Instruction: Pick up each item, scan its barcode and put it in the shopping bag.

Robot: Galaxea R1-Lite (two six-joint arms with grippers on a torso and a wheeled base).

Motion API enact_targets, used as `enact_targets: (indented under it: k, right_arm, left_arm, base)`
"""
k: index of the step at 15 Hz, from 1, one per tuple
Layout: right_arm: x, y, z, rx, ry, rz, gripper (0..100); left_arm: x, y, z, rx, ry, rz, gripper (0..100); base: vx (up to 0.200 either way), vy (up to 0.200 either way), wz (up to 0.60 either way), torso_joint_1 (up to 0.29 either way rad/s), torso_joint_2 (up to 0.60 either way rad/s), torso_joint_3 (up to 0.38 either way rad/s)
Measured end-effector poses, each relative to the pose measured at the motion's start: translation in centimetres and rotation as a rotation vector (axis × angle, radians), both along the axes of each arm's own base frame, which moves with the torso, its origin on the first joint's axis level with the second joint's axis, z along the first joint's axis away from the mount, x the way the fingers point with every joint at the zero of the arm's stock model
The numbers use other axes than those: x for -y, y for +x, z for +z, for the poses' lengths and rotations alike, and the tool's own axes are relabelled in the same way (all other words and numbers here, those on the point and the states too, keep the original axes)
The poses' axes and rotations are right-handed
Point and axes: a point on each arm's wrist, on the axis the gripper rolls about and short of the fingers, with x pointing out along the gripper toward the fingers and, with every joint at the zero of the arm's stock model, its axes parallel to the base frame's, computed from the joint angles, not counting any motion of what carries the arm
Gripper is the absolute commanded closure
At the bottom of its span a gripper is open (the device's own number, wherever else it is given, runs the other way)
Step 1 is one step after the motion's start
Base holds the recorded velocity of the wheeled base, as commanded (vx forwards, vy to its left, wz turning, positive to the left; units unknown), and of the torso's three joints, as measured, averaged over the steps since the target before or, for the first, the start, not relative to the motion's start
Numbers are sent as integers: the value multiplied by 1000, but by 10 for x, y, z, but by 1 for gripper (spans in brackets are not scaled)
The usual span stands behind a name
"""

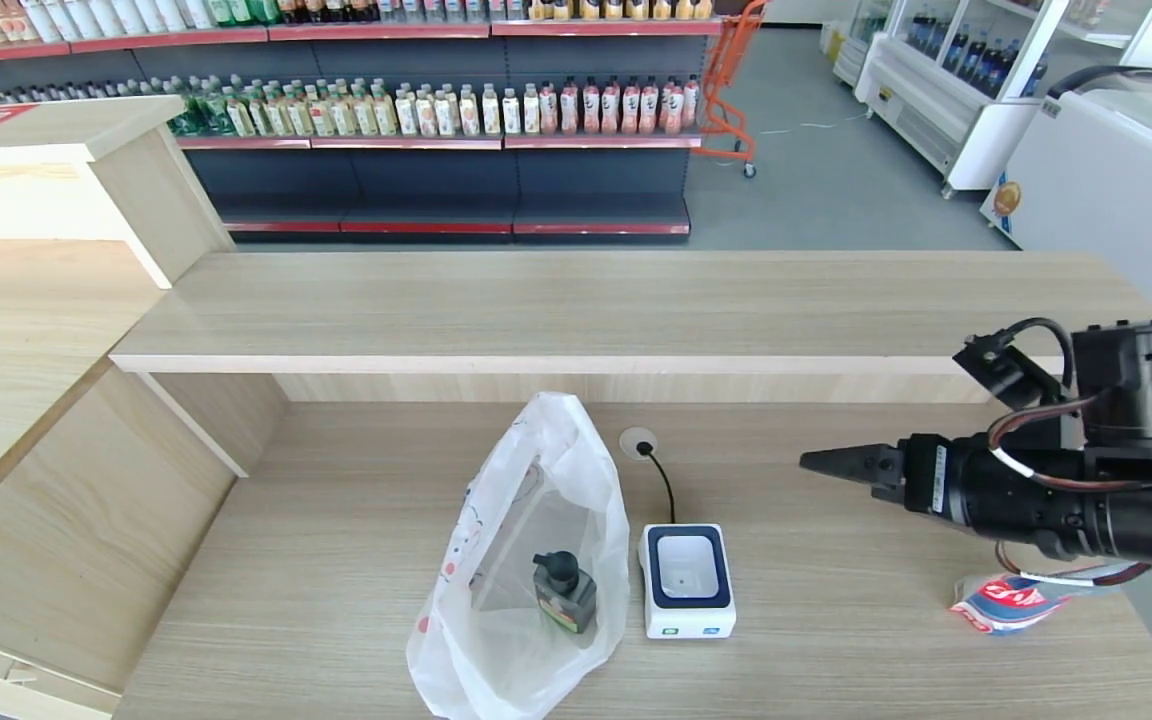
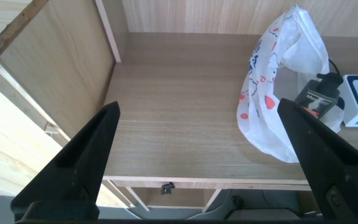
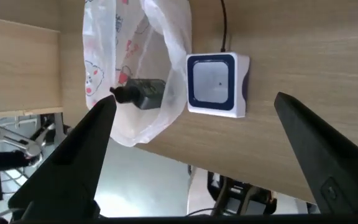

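Observation:
A white plastic shopping bag (image 1: pixel 521 520) stands open on the lower counter, with a dark bottle (image 1: pixel 564 592) inside it. Just right of the bag lies the white barcode scanner (image 1: pixel 686 578), its window facing up. A red and white snack packet (image 1: pixel 1011 600) rests near the counter's right edge, partly under my right arm. My right gripper (image 1: pixel 824 462) hovers open and empty above the counter, right of the scanner; its wrist view looks down on the scanner (image 3: pixel 216 84) and the bag (image 3: pixel 135 62). My left gripper (image 2: pixel 199 106) is open and empty in front of the counter, left of the bag (image 2: pixel 278 93).
A raised wooden ledge (image 1: pixel 636 310) runs behind the lower counter, and a side panel (image 1: pixel 86 520) walls in its left. The scanner's black cable (image 1: pixel 658 475) leads to a grommet behind it. Store shelves and freezers stand farther off.

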Motion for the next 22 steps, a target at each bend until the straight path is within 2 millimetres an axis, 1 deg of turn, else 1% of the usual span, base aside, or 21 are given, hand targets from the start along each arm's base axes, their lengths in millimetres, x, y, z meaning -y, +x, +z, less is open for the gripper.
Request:
enact_targets:
  k: [2, 4, 5, 7, 12, 15, 17, 19, 22]
  right_arm:
    - [16, -7, 7, 4, 1, -74, 0]
    - [26, -12, 13, 15, 3, -114, 0]
    - [29, -14, 14, 17, 3, -128, 0]
    - [33, -18, 18, 27, 5, -143, 0]
    - [36, -25, 16, -19, 21, -177, 0]
    - [38, -28, 16, -17, 21, -201, 0]
    - [40, -29, 17, -17, 30, -219, 0]
    - [44, -29, 19, -17, 49, -272, 0]
    - [56, -29, 18, -38, 51, -417, 0]
  left_arm:
    - [0, 0, 0, 0, 0, 0, 0]
    - [0, 0, 0, 0, 0, 0, 0]
    - [0, 0, 0, 0, 0, 0, 0]
    - [0, 0, 0, 0, 0, 0, 0]
    - [0, 0, 0, 0, -1, 0, 0]
    - [0, 0, 0, 0, 0, 0, 0]
    - [0, 0, 0, 0, 1, 0, 0]
    - [0, 0, 0, 0, 4, 0, 0]
    - [0, 0, 0, -1, 6, 0, 0]
  base:
    - [0, 0, 0, 0, 0, 0]
    - [0, 0, 0, 0, 0, 0]
    - [-200, 0, 0, 2, 7, 2]
    - [-200, 0, 0, 2, 5, 0]
    - [-200, 0, 0, 4, 3, 5]
    - [0, 0, 0, 0, 0, 0]
    - [0, -200, 0, -5, 5, 0]
    - [0, -200, 0, 0, -2, 5]
    - [0, -200, 0, 17, 7, -1]
